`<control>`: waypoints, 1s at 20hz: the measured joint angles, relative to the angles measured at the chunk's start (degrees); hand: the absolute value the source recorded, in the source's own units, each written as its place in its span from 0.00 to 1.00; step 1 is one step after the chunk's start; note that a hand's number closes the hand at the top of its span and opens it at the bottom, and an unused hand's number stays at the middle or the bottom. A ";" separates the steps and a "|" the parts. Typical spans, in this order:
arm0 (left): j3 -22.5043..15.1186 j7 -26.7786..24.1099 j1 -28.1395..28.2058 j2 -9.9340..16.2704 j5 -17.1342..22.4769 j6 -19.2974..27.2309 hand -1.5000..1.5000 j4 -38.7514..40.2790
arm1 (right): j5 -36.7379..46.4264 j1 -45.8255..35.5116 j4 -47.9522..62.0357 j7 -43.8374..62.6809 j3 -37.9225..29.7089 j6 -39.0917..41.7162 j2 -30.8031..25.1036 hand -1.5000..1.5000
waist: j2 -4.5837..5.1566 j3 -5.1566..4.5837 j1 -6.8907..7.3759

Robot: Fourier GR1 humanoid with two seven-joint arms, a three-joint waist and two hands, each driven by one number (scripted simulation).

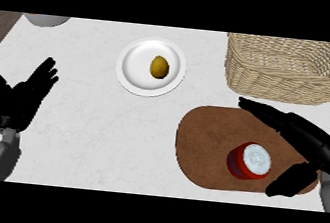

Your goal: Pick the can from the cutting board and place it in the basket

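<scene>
Two hands in your view: your right hand (309,147) spreads open around the can (250,161), still upright on the cutting board (206,137), thumb below, ready to close. Basket (290,70) waits beyond. Left hand (17,99) rests open.

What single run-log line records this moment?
can: on cutting board | right hand: open around can | left hand: resting open | basket: no can
</scene>
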 measured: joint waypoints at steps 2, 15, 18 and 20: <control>0.83 -0.64 0.02 -0.15 -0.14 -1.12 0.50 0.82 | 2.06 -0.12 1.48 -0.88 0.90 -0.02 0.12 0.00 | -0.01 -0.02 -0.05; 4.37 0.82 -0.80 -2.90 -3.85 -3.48 0.50 0.61 | 6.92 1.64 2.94 -6.45 -0.61 2.23 1.53 0.00 | -0.08 -0.02 -0.26; 4.53 0.96 0.00 -3.84 -4.67 -3.45 0.50 -0.73 | 7.21 2.41 3.77 -9.33 -0.95 2.87 1.23 0.00 | -0.08 -0.02 -0.23; 4.78 0.72 -0.22 -4.34 -5.32 -3.69 0.50 -0.25 | 6.91 2.86 3.15 -10.67 -1.65 4.02 0.85 0.00 | -0.08 -0.02 -0.27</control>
